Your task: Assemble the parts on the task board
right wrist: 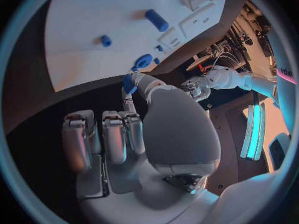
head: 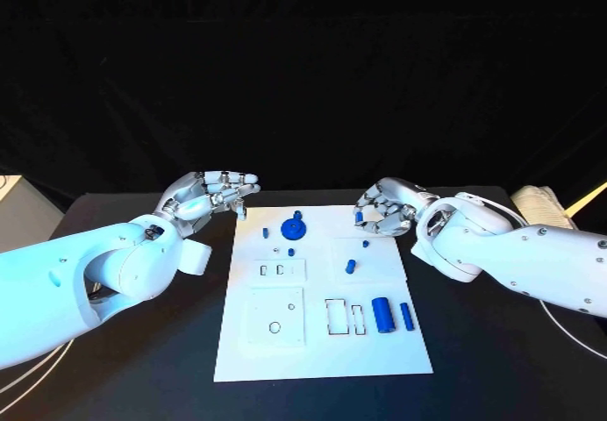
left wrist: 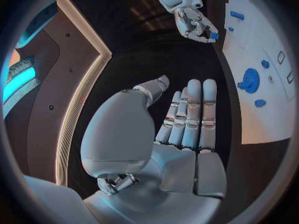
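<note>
The right hand (head: 386, 209) pinches a small blue peg (head: 360, 217) above the task board (head: 323, 351)'s far right corner; lower it squarely into its hole. The left hand (head: 209, 196), fingers loosely curled and empty, hovers off the board's far left corner.

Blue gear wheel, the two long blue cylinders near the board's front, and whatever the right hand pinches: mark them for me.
Blue gear wheel (head: 294, 230), head view, disc face.
Long blue cylinders (head: 382, 315), head view, the thicker one's middle.
Small blue part (right wrist: 129, 82), right wrist view, its side between the right hand (head: 383, 210) fingertips.
</note>
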Robot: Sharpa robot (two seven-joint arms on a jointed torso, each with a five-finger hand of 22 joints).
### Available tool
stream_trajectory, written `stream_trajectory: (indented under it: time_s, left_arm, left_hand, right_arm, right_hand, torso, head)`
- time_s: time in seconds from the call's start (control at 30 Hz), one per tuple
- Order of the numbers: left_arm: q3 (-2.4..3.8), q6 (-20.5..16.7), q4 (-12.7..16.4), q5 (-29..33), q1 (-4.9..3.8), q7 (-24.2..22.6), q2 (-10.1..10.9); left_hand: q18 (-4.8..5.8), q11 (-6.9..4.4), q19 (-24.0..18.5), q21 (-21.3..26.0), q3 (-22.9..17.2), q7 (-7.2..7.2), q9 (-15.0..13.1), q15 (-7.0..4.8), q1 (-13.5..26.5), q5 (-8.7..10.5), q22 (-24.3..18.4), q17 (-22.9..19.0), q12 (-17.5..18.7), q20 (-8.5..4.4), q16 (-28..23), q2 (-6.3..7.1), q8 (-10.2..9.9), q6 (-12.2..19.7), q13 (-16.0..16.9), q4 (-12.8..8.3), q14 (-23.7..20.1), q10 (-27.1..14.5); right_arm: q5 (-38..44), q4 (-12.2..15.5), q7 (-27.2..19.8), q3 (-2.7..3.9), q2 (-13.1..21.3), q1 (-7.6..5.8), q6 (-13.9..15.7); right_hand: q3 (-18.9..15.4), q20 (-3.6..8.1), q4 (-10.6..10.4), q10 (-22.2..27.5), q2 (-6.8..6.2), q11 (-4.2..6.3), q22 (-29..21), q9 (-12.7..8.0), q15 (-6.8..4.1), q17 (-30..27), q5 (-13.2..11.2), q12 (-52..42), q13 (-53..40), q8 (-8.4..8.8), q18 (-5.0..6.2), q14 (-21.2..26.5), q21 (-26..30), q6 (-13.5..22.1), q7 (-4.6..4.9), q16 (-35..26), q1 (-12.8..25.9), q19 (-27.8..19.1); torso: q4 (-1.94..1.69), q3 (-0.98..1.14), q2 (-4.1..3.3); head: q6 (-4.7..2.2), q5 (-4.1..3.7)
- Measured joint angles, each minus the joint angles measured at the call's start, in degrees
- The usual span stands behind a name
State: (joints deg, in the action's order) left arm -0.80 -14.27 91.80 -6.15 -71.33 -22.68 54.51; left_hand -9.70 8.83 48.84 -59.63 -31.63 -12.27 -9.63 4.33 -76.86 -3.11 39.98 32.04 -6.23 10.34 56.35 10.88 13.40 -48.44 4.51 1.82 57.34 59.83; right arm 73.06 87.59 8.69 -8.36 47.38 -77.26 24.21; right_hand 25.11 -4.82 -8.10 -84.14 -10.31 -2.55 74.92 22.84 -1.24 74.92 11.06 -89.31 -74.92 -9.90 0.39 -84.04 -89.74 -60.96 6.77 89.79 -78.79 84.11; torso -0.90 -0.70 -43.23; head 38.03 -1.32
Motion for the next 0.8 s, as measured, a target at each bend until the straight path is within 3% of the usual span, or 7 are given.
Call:
stream_trajectory:
  time_s: [0.23, 0.37, 0.63, 0.8]
  left_arm:
    - [-0.23, 0.1, -0.7, -0.5, 0.00, 0.7, -0.8]
    - [-0.32, 0.1, -0.9, -0.9, 0.00, 1.2, -1.1]
    - [-0.41, 0.2, -1.0, -1.8, 0.00, 2.2, -1.3]
    - [-0.44, 0.2, -1.0, -2.1, 0.00, 2.6, -1.4]
  left_hand:
    - [-0.01, -0.44, -0.2, -1.0, 0.2, 0.10, -0.1, -0.06, 0.2, 0.00, 0.3, 0.3, -3.2, -0.22, 1.9, -0.22, 0.0, 0.9, 1.4, 0.2, 1.1, 2.3]
    - [0.00, -0.67, 1.0, -2.6, 1.3, 0.10, -0.9, -0.44, 0.2, 0.00, 1.9, 1.2, -7.3, -0.59, 3.9, -0.22, 1.8, 0.9, 3.7, 0.3, 1.5, 2.8]
    - [0.00, -0.85, 1.0, -3.6, 2.1, 0.41, -1.8, -0.46, 0.0, 0.00, 2.6, 1.9, -13.9, -0.61, 5.4, -0.47, 4.5, 2.2, 7.9, 0.5, 1.5, -0.9]
    - [0.00, -0.69, 1.0, -3.8, 2.1, 0.42, -2.0, -0.45, 0.0, 0.00, 2.8, 1.9, -15.5, -0.61, 5.5, -0.47, 5.0, 2.5, 8.9, 0.5, 1.5, -1.8]
  right_arm:
    - [2.2, 4.5, 4.5, 0.00, -2.8, 0.74, 0.1]
    - [3.7, 5.7, 7.1, -0.09, -5.2, 1.56, 0.4]
    - [6.3, 4.9, 11.1, -0.28, -9.8, 3.18, 1.3]
    - [7.7, 3.6, 13.2, -0.44, -12.6, 4.60, 2.0]
  right_hand:
    - [0.2, 0.00, 0.2, 0.0, 0.29, 0.00, 0.0, 0.0, 0.00, 0.0, 0.4, 0.0, 0.0, 0.01, 0.00, 0.0, 0.0, 0.3, 0.07, 0.0, -0.1, 0.0]
    - [0.2, 0.00, 0.2, 0.0, 0.39, 0.00, 0.0, 0.0, 0.00, 0.0, 0.4, 0.0, 0.0, 0.01, 0.00, 0.0, 0.0, 0.3, 0.14, 0.0, -0.2, 0.0]
    - [0.2, 0.00, 0.2, 0.0, 0.38, 0.00, 0.0, 0.0, 0.00, 0.0, 0.4, 0.0, 0.0, -0.24, 0.00, 0.0, 0.0, 0.4, 0.21, 0.0, -0.2, 0.0]
    - [0.2, 0.00, 0.2, 0.0, 0.38, -0.01, 0.0, 0.1, 0.01, 0.0, 0.4, 0.0, 0.0, -0.25, 0.00, 0.0, 0.0, 0.5, 0.08, 0.0, -0.2, 0.0]
  torso:
    - [-0.08, -0.23, 0.65]
    - [-0.05, -0.40, 0.90]
    - [0.04, -0.62, 1.24]
    - [0.07, -0.65, 1.27]
  head:
    - [0.70, 0.54]
    - [1.18, 0.84]
    - [1.69, 1.19]
    - [1.82, 1.31]
